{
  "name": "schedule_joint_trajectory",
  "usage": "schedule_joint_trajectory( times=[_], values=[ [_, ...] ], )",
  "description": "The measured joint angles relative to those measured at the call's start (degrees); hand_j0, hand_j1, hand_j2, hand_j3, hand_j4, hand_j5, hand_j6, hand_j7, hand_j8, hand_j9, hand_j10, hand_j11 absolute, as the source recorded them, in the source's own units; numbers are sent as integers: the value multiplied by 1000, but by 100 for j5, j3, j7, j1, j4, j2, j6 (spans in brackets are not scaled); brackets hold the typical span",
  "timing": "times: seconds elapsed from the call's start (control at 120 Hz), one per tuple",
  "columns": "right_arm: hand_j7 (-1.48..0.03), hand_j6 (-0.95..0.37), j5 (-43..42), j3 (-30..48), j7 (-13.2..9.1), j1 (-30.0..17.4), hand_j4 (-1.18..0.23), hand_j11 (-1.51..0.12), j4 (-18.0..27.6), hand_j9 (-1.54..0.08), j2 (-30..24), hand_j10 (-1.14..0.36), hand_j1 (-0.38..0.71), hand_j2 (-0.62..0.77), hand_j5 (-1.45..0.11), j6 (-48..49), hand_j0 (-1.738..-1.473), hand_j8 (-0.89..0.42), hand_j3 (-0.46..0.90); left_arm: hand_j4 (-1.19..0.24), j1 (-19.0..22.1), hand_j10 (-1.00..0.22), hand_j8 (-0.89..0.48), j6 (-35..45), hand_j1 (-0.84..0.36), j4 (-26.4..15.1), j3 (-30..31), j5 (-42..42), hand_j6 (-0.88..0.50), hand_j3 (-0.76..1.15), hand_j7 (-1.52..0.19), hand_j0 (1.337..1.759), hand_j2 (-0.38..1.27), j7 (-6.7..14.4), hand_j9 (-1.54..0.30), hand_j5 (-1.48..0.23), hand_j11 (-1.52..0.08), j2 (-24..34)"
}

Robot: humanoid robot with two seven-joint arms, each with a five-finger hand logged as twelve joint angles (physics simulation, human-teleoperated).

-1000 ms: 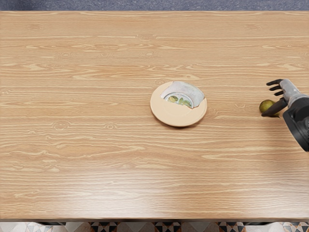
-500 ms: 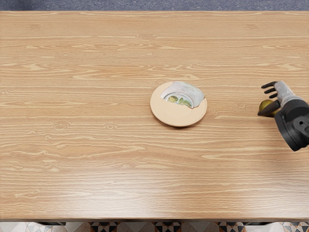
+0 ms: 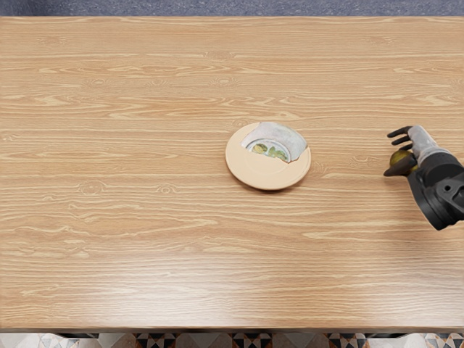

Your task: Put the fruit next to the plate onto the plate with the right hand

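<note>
A small yellow-green fruit (image 3: 398, 157) lies on the table at the far right, well to the right of the tan plate (image 3: 250, 170). The plate holds a grey-white piece with green slices (image 3: 271, 147) on its far half. My right hand (image 3: 392, 153) comes in from the right edge and sits against the fruit. Its dark fingers (image 3: 397, 133) reach past the fruit's far side and the thumb lies along its near side. The fingers are curled around the fruit, with no clear gap to it. The palm hides the fruit's right part. The left arm is out of view.
The wooden table (image 3: 145, 217) fills the view. Its front edge runs along the bottom and its back edge along the top. A wide stretch of bare wood separates the fruit from the plate.
My right hand has moved left and slightly down over the fruit, so the palm now covers more of it. The fingers have curled in a little. The fruit has not moved.
</note>
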Motion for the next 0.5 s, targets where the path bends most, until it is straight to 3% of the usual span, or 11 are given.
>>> schedule_joint_trajectory(
  times=[0.192,0.5],
  values=[
    [-517,-411,20,0,1,-19,-423,-518,0,-497,-8,-322,118,-66,-495,-4,-1658,-357,0,0,-3,0,0,0,349,0,0,0,0,0,0,1658,0,1,0,0,0,0],
    [-674,-527,88,10,0,-20,-536,-678,5,-664,19,-371,254,-39,-659,-10,-1657,-409,0,0,3,0,0,0,349,0,0,0,0,0,0,1658,0,1,0,0,0,0]
  ],
)
